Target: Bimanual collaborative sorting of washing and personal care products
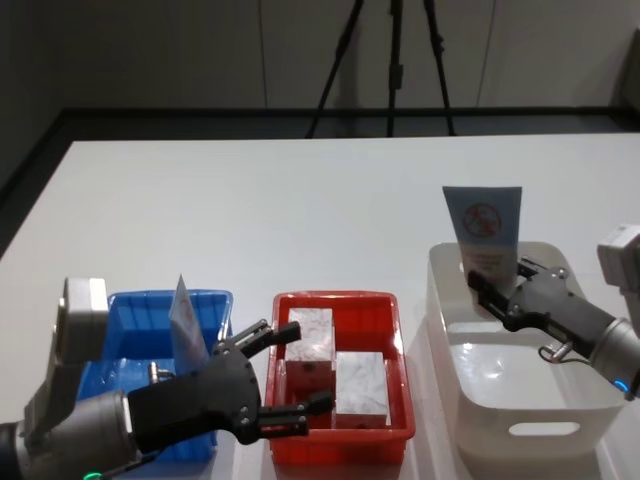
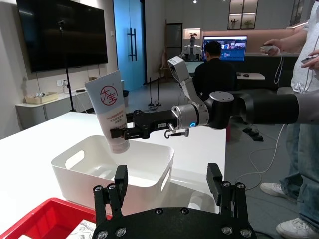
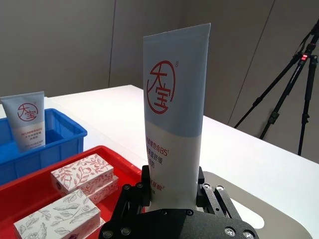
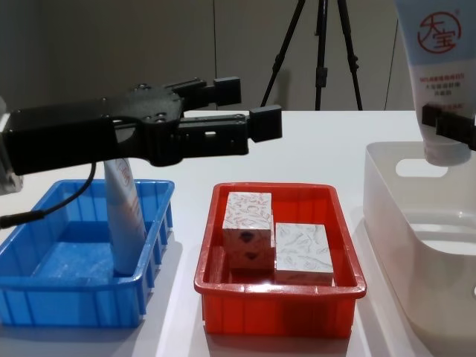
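Note:
My right gripper (image 1: 497, 278) is shut on the lower end of a pale-blue tube (image 1: 484, 228) with a red circle logo and holds it upright over the far end of the white bin (image 1: 480, 400). The same held tube (image 3: 174, 129) rises between the right fingers (image 3: 144, 191), and the tube (image 2: 112, 112) hangs above the white bin (image 2: 75, 159). A second tube (image 1: 186, 325) stands in the blue bin (image 1: 150, 297). White leafy-patterned boxes (image 1: 360, 385) lie in the red bin (image 1: 335, 297). My left gripper (image 1: 305, 365) is open and hovers over the red bin's left side, holding nothing.
The three bins stand in a row near the table's front edge: blue at left, red in the middle, white at right. Bare white table stretches beyond them. A tripod (image 1: 390, 60) stands behind the table. People stand and sit in the room behind.

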